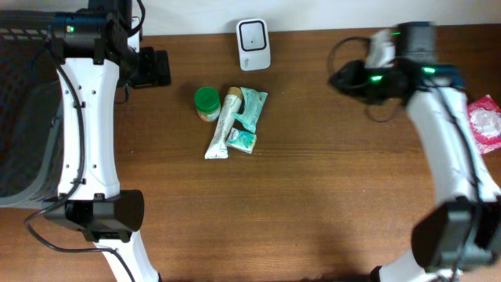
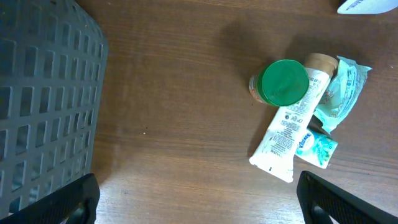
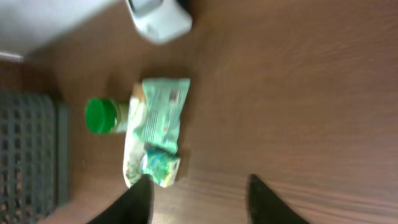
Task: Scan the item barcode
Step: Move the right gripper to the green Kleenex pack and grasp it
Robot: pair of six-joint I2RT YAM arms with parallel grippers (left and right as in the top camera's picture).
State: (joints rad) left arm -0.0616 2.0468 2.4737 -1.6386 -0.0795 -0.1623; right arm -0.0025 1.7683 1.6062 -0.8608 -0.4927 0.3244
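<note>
Four items cluster mid-table, just below the white box-shaped barcode scanner (image 1: 254, 45).
One green-lidded jar (image 1: 207, 102), one white squeeze tube (image 1: 220, 129) and two teal tissue packets (image 1: 252, 107) touch on the brown wooden table (image 1: 329, 180). A grey mesh basket (image 1: 23, 117) stands left, a red-and-white packet (image 1: 485, 121) right. The left gripper (image 2: 194, 180) gapes wide, the right gripper (image 3: 200, 182) partly; both are empty.

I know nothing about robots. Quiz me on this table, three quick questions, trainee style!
1. True or false: the jar has a red lid.
2. Which is topmost in the overhead picture: A the white scanner, B the jar, C the white tube?
3. Fill in: the left gripper and the right gripper both hold ____.
Key: 1 false, the lid is green; 2 A, above jar and white tube; 3 nothing.
</note>
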